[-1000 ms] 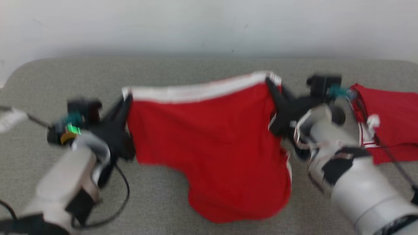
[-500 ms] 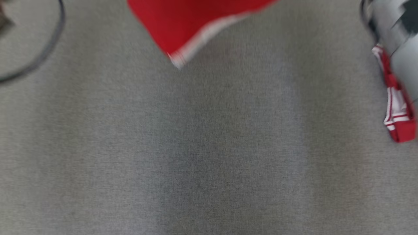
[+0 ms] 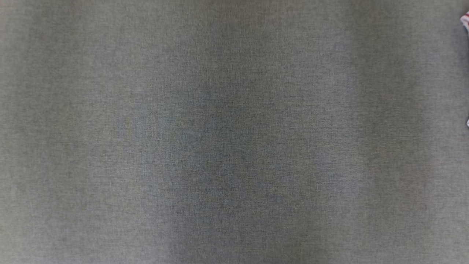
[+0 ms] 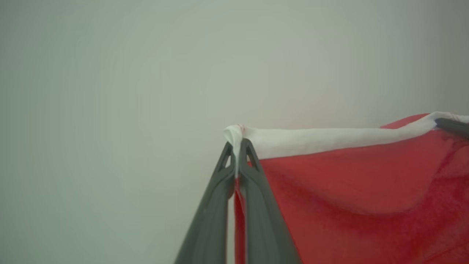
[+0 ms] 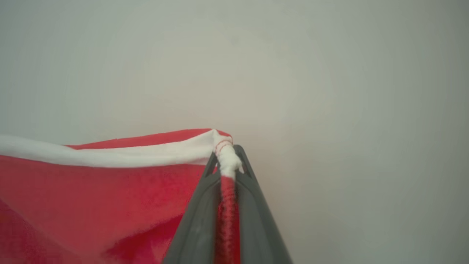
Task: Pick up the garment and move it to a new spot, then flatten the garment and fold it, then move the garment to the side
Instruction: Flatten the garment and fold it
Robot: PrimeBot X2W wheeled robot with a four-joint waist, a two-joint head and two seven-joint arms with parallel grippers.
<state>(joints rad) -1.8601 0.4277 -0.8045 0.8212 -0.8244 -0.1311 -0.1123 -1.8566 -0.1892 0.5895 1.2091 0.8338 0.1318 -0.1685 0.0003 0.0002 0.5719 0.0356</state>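
The garment [image 4: 348,183] is soft matt cloth, the surface [image 3: 234,132] woven.

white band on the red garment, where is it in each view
Head view: too little to tell; a red-white scrap at the top right edge.
Left wrist view: band runs centre to right edge, end in the left pincer.
Right wrist view: band runs left edge to centre, end in the right pincer.
Shared landmark: the right pincer, also at the left wrist view's right edge.

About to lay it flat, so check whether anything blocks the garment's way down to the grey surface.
Nothing visible does. The left gripper and right gripper each pinch a corner of the garment, and the grey surface lies bare but for a red-and-white cloth edge at the head view's far right.
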